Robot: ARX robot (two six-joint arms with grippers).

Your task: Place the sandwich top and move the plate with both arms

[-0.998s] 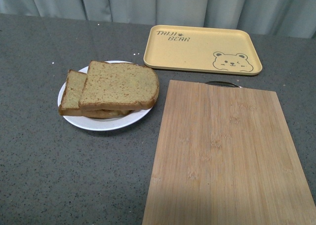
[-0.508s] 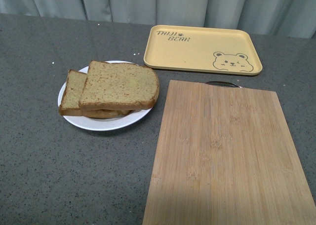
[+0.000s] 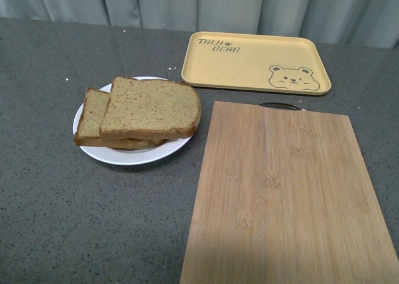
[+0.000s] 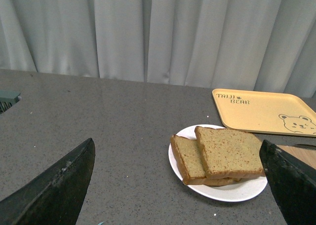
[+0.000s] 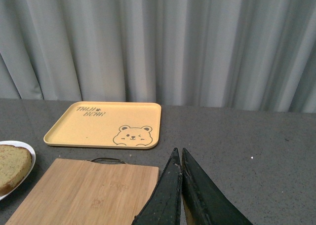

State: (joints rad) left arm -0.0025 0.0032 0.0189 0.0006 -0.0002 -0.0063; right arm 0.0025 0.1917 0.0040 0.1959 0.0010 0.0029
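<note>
Sandwich top (image 3: 153,108) lies skewed on the lower slice (image 3: 90,116), on the plate (image 3: 134,156): placing looks done. My left gripper (image 4: 177,142) gapes wide, my right gripper (image 5: 179,153) is clenched empty; moving the plate remains.

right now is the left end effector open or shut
Open: the left end effector has its fingers wide apart in the left wrist view, holding nothing.
</note>
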